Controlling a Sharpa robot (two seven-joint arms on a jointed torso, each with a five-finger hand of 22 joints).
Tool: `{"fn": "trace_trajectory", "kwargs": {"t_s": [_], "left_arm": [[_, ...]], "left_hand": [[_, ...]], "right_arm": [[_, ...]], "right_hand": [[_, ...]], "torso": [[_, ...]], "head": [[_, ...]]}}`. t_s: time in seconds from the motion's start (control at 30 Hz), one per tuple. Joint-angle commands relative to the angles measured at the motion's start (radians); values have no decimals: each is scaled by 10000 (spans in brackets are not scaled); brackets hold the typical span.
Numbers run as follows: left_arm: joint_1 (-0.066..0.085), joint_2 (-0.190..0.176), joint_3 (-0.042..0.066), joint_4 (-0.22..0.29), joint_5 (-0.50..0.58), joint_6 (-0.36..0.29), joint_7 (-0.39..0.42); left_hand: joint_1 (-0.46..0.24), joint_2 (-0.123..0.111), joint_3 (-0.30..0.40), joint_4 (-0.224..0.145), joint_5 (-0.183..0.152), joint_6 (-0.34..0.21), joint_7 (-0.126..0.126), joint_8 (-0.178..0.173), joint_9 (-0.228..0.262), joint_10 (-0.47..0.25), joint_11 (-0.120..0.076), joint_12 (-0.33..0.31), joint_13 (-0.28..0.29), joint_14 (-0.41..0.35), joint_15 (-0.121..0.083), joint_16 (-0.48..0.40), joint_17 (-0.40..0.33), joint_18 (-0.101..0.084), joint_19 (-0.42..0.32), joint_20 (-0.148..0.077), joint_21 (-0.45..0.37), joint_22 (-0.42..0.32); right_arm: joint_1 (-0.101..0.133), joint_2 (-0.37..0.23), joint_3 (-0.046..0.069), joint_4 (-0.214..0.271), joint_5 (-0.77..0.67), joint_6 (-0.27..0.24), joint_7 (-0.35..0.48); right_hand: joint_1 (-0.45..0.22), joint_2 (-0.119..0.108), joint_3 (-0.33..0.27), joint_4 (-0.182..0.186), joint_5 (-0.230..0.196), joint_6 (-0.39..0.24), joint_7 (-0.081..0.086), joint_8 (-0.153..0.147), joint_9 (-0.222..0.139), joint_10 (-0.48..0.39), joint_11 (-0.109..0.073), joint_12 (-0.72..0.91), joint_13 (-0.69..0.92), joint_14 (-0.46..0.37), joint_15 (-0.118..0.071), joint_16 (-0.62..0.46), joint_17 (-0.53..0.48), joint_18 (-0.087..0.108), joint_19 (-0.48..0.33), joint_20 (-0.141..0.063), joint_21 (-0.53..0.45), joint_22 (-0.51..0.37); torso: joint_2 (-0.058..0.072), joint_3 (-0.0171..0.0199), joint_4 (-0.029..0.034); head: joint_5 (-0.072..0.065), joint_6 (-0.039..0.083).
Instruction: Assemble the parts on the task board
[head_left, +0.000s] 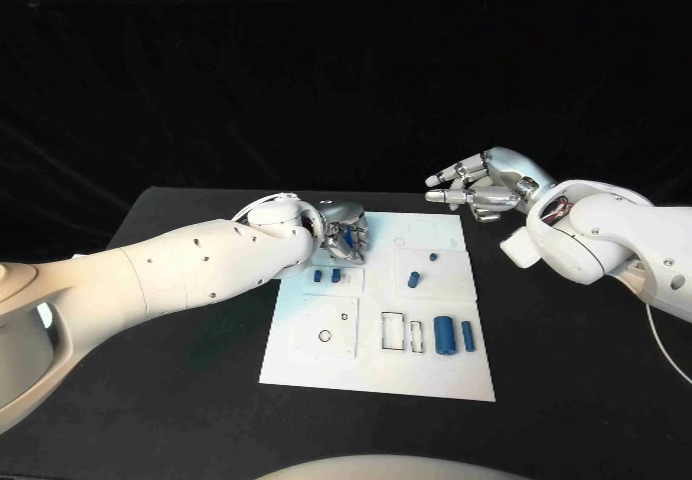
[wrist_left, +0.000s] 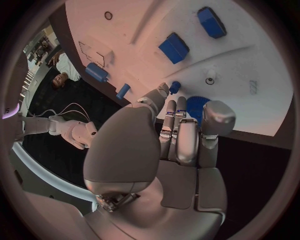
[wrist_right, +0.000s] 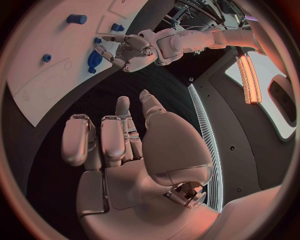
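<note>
The white task board (head_left: 378, 360) lies in the middle of the black table. My left hand (head_left: 343, 232) is down on its far left corner, fingers curled around a round blue part (wrist_left: 197, 104), with the thumb on one side and the fingers on the other. The same round blue part (wrist_right: 94, 60) lies under that hand in the right wrist view. My right hand (head_left: 490, 185) hovers above the table past the board's far right corner, fingers loosely bent and apart, holding nothing. Two small blue parts (head_left: 326, 275) sit just nearer than the left hand.
Two long blue cylinders (head_left: 454, 336) lie at the board's near right beside a rectangular slot (head_left: 392, 330). A blue piece (head_left: 414, 279) and a small peg (head_left: 431, 257) sit mid-right. A black ring (head_left: 326, 334) lies on the near left panel. Bare black table surrounds the board.
</note>
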Motion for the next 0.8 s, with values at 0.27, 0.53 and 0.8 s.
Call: {"fn": "trace_trajectory", "kwargs": {"t_s": [0.27,0.53,0.8], "left_arm": [[-33,138,1,-169,-431,602,-279],[-43,196,0,-203,-373,722,-216],[-46,224,0,-254,-348,759,-190]], "left_hand": [[-12,71,170,-57,30,192,-31,-110,-77,231,-49,-151,-76,284,-32,226,150,-219,249,-38,887,827],[15,139,313,-106,35,276,-52,-143,-116,360,-78,-211,-102,329,-59,305,186,-262,301,-58,1153,1085],[10,157,368,-121,30,311,-53,-156,-131,422,-89,-234,-109,345,-68,326,188,-281,322,-67,1263,1194]], "right_arm": [[-8,17,1,14,-64,148,52],[-8,27,1,17,-63,153,57],[-8,28,1,21,-62,161,55]], "right_hand": [[1,87,-71,-6,41,-83,4,49,0,-72,16,58,-19,192,72,-53,2,182,-42,8,-39,-3],[1,87,-71,-6,41,-83,4,49,0,-72,16,58,-19,192,72,-53,2,182,-42,8,-39,-3],[1,87,-71,-6,41,-83,4,49,0,-72,16,58,-19,192,72,-53,2,182,-42,8,-39,-3]], "torso": [[2,-2,5],[0,-1,6],[0,1,8]], "head": [[-14,-24],[-4,-33],[2,-29]]}}
